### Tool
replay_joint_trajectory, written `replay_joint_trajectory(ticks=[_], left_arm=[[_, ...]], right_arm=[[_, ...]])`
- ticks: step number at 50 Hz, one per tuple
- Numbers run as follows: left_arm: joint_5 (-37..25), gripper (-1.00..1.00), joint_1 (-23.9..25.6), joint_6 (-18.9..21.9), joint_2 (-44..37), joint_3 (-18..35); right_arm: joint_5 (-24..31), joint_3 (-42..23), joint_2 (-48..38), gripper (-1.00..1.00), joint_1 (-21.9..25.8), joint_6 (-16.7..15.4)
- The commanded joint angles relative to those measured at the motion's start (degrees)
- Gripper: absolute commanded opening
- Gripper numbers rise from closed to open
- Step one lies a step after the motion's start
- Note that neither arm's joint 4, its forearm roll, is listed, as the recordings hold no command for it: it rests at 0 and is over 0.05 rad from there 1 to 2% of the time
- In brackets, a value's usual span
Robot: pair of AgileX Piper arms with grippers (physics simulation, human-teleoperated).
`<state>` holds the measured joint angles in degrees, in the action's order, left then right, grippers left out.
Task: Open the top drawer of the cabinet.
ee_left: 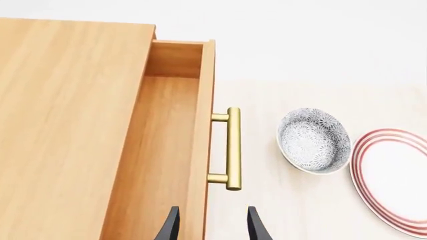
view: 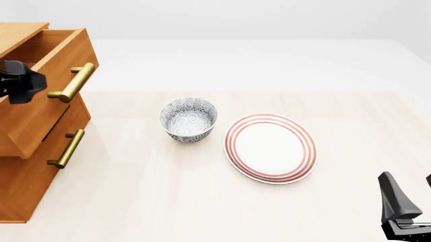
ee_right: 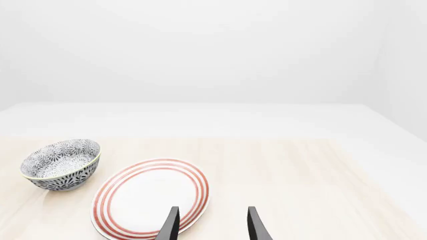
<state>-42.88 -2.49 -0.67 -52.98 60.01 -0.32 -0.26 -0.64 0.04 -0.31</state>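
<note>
The cabinet (view: 20, 186) stands at the far left of the table in the front view. Its top drawer (view: 47, 101) is pulled out, and its brass bar handle (view: 72, 82) juts forward. In the left wrist view the drawer (ee_left: 160, 150) shows an empty inside, with the handle (ee_left: 232, 148) beside it. My left gripper (ee_left: 212, 225) is open and empty, just short of the handle and apart from it; in the front view its dark body (view: 20, 83) sits over the drawer. My right gripper (ee_right: 212, 225) is open and empty at the near right (view: 404, 201).
A grey patterned bowl (view: 189, 119) stands mid-table, also in the wrist views (ee_left: 313, 140) (ee_right: 61, 164). A white plate with red rings (view: 271, 147) lies right of it (ee_right: 152, 197) (ee_left: 393, 180). A lower drawer's handle (view: 66, 148) shows beneath.
</note>
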Motion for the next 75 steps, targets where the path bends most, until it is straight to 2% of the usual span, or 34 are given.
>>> replay_joint_trajectory(ticks=[1,39,49,75], left_arm=[[1.57,1.00,0.14,-0.47,-0.91,-0.90],[5.22,1.00,-0.06,-1.11,-3.51,-3.26],[6.80,1.00,0.85,-1.45,-5.05,-3.65],[5.29,1.00,4.62,-1.44,-4.49,-3.18]], right_arm=[[0.00,0.00,0.02,1.00,0.01,0.00],[0.00,0.00,0.01,1.00,0.01,-0.01],[0.00,0.00,0.01,1.00,0.00,0.00],[0.00,0.00,0.00,1.00,0.01,0.00]])
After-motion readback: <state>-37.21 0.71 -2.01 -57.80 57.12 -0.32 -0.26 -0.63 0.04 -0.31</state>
